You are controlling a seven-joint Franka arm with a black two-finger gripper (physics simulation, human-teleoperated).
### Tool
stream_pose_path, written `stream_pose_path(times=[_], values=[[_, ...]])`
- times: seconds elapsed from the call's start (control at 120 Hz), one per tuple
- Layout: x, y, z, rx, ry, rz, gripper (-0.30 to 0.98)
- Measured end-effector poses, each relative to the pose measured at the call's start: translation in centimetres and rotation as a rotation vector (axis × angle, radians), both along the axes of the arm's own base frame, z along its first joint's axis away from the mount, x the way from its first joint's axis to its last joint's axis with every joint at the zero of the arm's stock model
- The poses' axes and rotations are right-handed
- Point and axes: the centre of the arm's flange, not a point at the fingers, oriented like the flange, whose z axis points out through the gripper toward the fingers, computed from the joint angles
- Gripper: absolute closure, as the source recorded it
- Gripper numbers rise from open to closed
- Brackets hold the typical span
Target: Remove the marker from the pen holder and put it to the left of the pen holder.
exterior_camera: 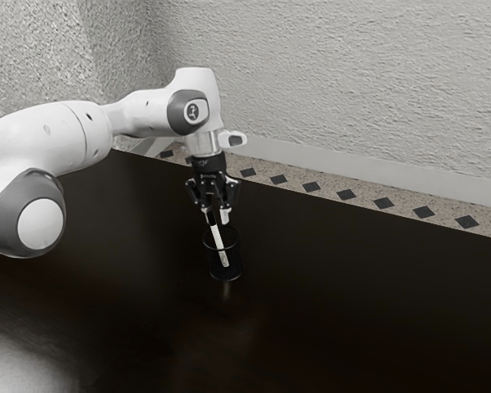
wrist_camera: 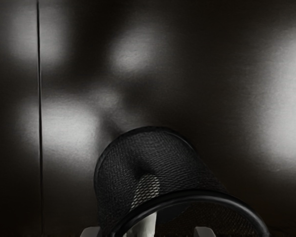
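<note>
You were at the grasp step, by my read: the gripper [exterior_camera: 216, 216] hung right above the pen holder [exterior_camera: 233, 269], pointing down, w/ the marker [exterior_camera: 219, 245] standing in it at a tilt. The marker's lower part was inside the mesh wall; its dark upper end stuck out past the rim, up btwn the fingers. Jaws: spread, w/ a wide gap in the wrist view, pinching nothing. Whether one finger brushed the marker, you couldn't tell for sure. The holder stood upright on the table [exterior_camera: 335, 315], so extraction & placing were both TBD.

Next move, as I'd judge it: check the marker sat well btwn both pads, adj. sideways if it was nearer one of them, go a touch lower only if the grip needed more of the barrel, then close. After that, you needed a straight lift, slow, til the bottom end cleared the rim, b/c the lean could've hooked the mesh & dragged or tipped the holder. Other risk: a pinch too near the tip, w/ the marker swiveling or slipping out mid-lift. Once clear, you'd go to the holder's L side, lower close to the tabletop & release gently, since a round barrel might roll.
</note>
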Motion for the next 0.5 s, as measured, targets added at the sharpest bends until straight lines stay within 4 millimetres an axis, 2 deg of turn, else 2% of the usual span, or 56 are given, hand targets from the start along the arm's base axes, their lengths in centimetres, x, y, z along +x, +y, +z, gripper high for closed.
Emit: stream_pose_path(times=[0.108,0.358,0.5], values=[[-0.3,-0.1,0.0,-0.002,0.026,0.005,0.51],[-0.8,-0.8,0.0,0.002,0.058,0.009,0.67],[-0.9,-1.3,0.2,0.003,0.062,0.007,0.73]])
